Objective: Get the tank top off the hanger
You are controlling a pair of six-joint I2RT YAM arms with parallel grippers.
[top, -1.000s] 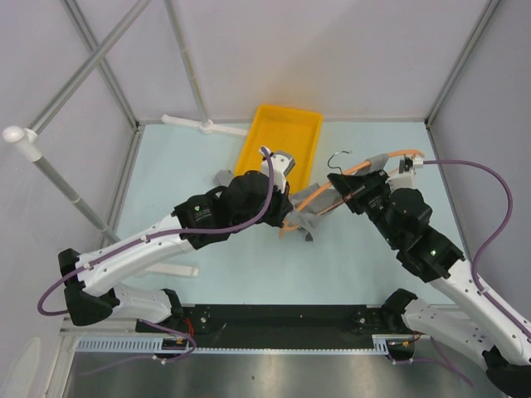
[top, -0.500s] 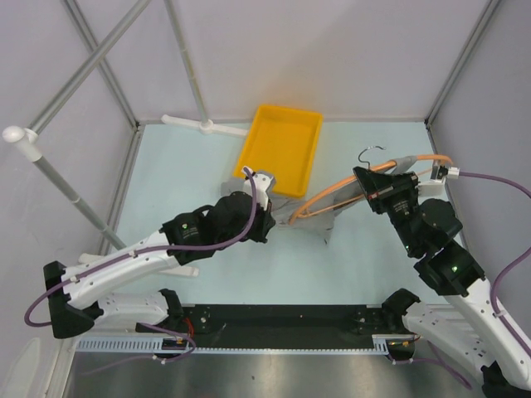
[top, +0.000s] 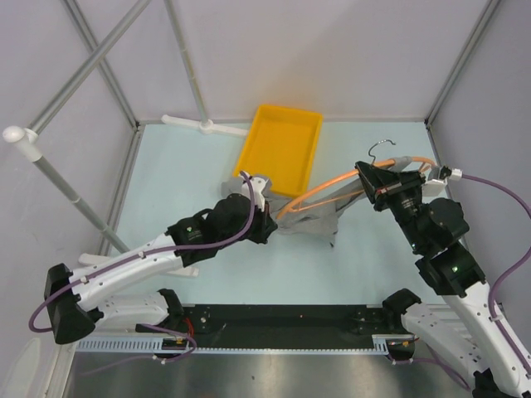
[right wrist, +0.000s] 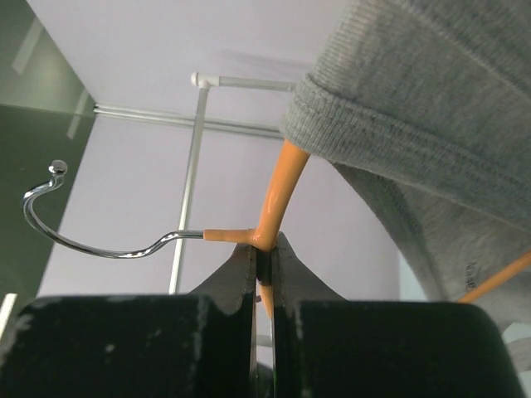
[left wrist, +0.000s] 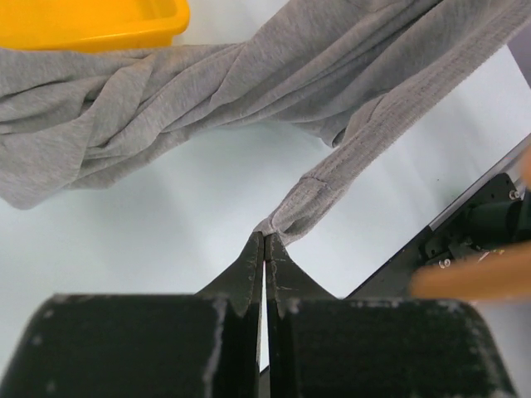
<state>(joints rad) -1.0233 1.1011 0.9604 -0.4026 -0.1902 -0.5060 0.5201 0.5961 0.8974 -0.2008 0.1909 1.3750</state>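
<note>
The orange hanger [top: 319, 192] arcs above the table, its silver hook [top: 378, 150] pointing up. My right gripper [top: 371, 177] is shut on the hanger's neck [right wrist: 267, 236], just below the hook [right wrist: 91, 242]. The grey tank top [top: 314, 217] still hangs over the hanger arm [right wrist: 284, 178], with its fabric [right wrist: 431, 108] draped to the right in the right wrist view. My left gripper [top: 267, 224] is shut on a narrow strap [left wrist: 319, 195] of the tank top, and the bunched body [left wrist: 166, 91] is stretched out beyond it.
A yellow tray [top: 300, 119] lies at the back centre, and its rim [left wrist: 83, 37] shows just past the fabric. Grey rack poles [top: 79, 79] cross at the left, with a white foot bar [top: 203, 126] by the back wall. The black base rail [top: 282, 319] runs along the near edge.
My right gripper has carried the hanger up and to the right. My left gripper has drawn back to the near left with the strap, pulling the tank top taut.
</note>
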